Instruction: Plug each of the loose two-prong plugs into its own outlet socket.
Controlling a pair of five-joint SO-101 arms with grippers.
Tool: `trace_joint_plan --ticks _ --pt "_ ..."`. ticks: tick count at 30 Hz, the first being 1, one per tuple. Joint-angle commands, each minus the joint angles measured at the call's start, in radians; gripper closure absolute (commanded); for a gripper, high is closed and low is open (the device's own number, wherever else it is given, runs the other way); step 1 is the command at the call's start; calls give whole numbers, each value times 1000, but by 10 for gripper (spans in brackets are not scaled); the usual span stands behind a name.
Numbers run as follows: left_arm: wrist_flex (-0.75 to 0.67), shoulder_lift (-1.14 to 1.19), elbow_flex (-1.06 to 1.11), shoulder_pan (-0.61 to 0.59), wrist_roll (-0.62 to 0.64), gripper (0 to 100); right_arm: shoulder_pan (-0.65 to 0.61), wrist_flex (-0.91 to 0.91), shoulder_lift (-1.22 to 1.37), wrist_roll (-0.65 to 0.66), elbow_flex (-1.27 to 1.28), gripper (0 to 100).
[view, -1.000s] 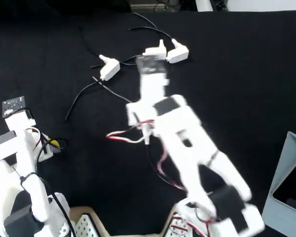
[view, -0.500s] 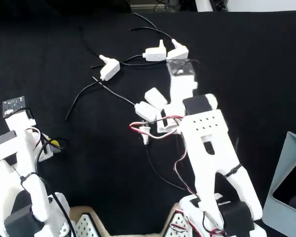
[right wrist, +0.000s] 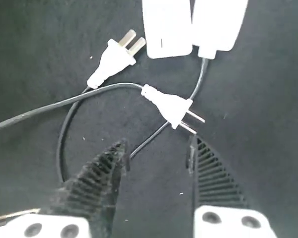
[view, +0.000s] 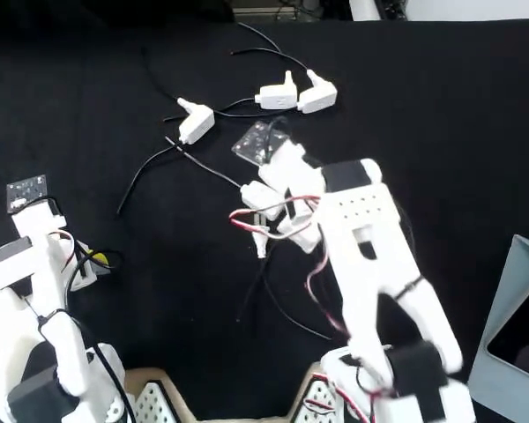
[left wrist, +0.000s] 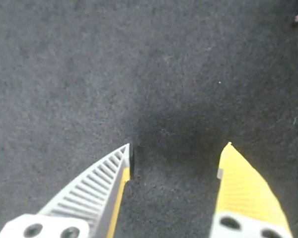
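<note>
Two loose white two-prong plugs lie on the black cloth in the right wrist view: one with copper prongs [right wrist: 114, 58] and one with silver prongs [right wrist: 175, 108]. Just beyond them sit two white socket blocks [right wrist: 166, 25] side by side, with a black cord leaving the second block [right wrist: 221, 20]. My right gripper [right wrist: 159, 144] is open and empty, and the silver-pronged plug lies just past its fingertips. My left gripper [left wrist: 178, 146] is open over bare cloth. In the high view, three white corded pieces [view: 194, 122], [view: 278, 94], [view: 317, 92] lie at the far side.
The right arm [view: 361, 229] stretches from the near edge to the table's middle. The left arm [view: 26, 264] stands at the near left. Black cords [view: 203, 166] loop across the cloth. A grey bin [view: 516, 326] stands at the right edge.
The right arm drew back from the far white pieces, swung right, then turned its head left toward the middle. The left arm has not moved.
</note>
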Motion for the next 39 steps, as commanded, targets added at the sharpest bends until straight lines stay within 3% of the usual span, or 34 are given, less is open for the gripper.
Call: trace_joint_plan --ticks 1,10,23,30,34,37,39 --pt "-14 -26 -5 2 0 716 8 -29 90 61 -102 815" --pt "-14 -26 -5 2 0 716 3 -26 338 235 -254 815" --pt "-17 -25 -4 2 0 716 29 -25 576 236 -282 819" --pt "-17 -25 -4 2 0 716 54 11 581 236 -266 974" --pt "-17 -23 -4 1 0 716 55 84 576 235 -271 986" --pt "-17 -23 -4 1 0 716 54 103 555 196 -272 986" --pt "-17 -23 -4 -1 0 716 49 103 518 95 -272 986"
